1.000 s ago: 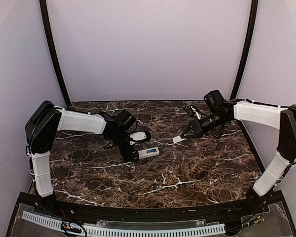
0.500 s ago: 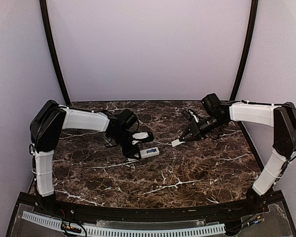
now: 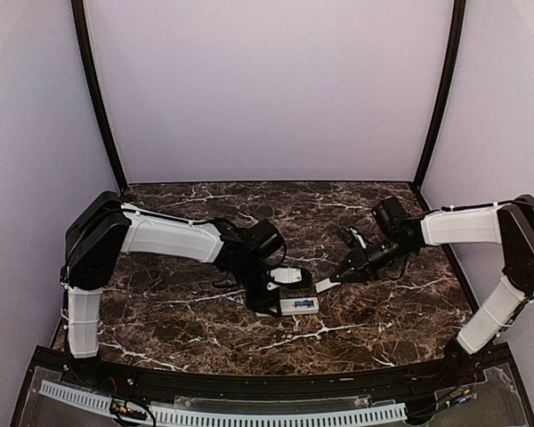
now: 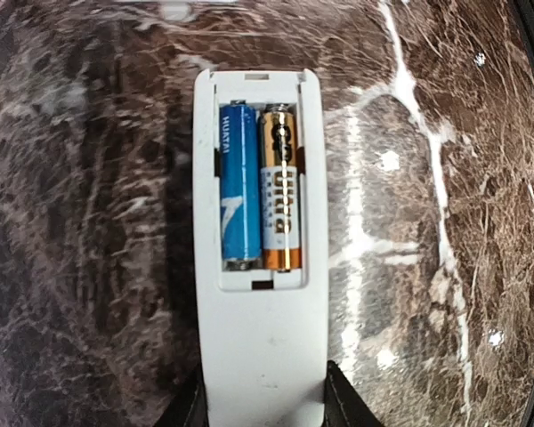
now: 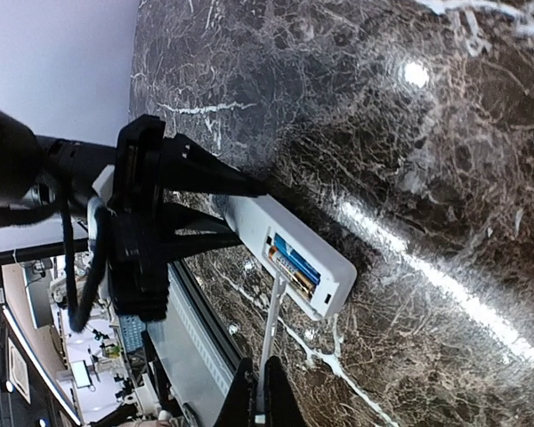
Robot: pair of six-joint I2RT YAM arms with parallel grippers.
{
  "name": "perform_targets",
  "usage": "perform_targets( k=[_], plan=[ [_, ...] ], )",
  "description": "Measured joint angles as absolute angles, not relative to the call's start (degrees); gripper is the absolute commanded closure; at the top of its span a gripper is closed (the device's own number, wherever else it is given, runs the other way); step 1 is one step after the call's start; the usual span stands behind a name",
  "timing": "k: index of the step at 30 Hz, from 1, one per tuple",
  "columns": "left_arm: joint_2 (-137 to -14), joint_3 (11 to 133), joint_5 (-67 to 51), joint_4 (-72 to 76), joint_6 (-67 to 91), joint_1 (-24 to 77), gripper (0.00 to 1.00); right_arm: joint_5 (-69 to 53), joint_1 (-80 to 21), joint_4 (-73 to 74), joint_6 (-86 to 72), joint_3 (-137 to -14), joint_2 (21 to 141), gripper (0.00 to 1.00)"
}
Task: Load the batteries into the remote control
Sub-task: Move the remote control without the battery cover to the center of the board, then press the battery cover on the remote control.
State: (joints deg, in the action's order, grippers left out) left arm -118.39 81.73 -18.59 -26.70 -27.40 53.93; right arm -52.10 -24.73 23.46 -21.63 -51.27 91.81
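The white remote control [image 4: 260,338] lies back-up on the marble, and my left gripper [image 4: 265,407] is shut on its near end, a black finger on each side. Two batteries sit side by side in its open recess: a blue one [image 4: 239,187] and a black and gold one [image 4: 280,191]. From above, the remote control [image 3: 300,305] is at centre front with the left gripper [image 3: 280,298] on it. My right gripper [image 5: 258,402] is shut on a thin pale cover piece [image 5: 271,325], seen edge-on, its tip close by the recess of the remote control [image 5: 334,283]. That cover piece [image 3: 324,286] hangs just right of the remote.
The dark marble table [image 3: 383,329] ends at a black rail [image 3: 249,381] along the near edge. Pale walls and black corner posts [image 3: 96,98] enclose the back and sides. Both arms meet at the table's centre front.
My left gripper has closed on the remote and carried it right and nearer. The right gripper has brought the cover piece down and nearer, close to the remote.
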Motion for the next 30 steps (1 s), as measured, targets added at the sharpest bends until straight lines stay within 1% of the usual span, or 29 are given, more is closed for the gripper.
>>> perform_targets(
  k=[1, 2, 3, 5, 7, 13, 17, 23, 30],
  plan=[
    [-118.65, 81.91, -19.46, -26.55, -27.62, 54.78, 0.66, -52.38, -24.73, 22.65, -22.35, -50.00, 91.31, 1.00],
    [-119.07, 82.11, -19.55, -26.52, -27.70, 55.46, 0.61, -52.53, -24.73, 22.13, -23.07, -48.95, 90.87, 1.00],
    [-119.22, 82.39, -19.73, -26.46, -27.83, 56.03, 0.51, -52.56, -24.73, 21.67, -23.55, -48.18, 90.52, 1.00],
    [-119.52, 82.54, -20.84, -26.26, -28.05, 56.75, 0.40, -52.73, -24.73, 20.32, -24.88, -46.59, 89.82, 1.00],
    [-119.52, 82.59, -21.15, -26.33, -28.71, 56.99, 0.36, -53.08, -24.73, 18.55, -26.39, -45.45, 89.65, 1.00],
    [-119.33, 82.70, -21.15, -26.70, -28.84, 56.99, 0.33, -53.84, -26.44, 13.02, -31.03, -43.86, 89.65, 1.00],
    [-117.10, 79.96, -20.91, -25.93, -28.27, 56.86, 0.33, -54.15, -28.73, 9.74, -33.78, -43.07, 89.65, 1.00],
    [-111.33, 73.73, -19.84, -22.79, -28.08, 56.80, 0.35, -54.24, -30.44, 5.45, -38.28, -39.77, 89.86, 1.00],
    [-111.42, 71.05, -18.96, -19.75, -28.05, 56.80, 0.36, -54.17, -30.81, 3.81, -39.59, -39.57, 90.59, 1.00]
  ],
)
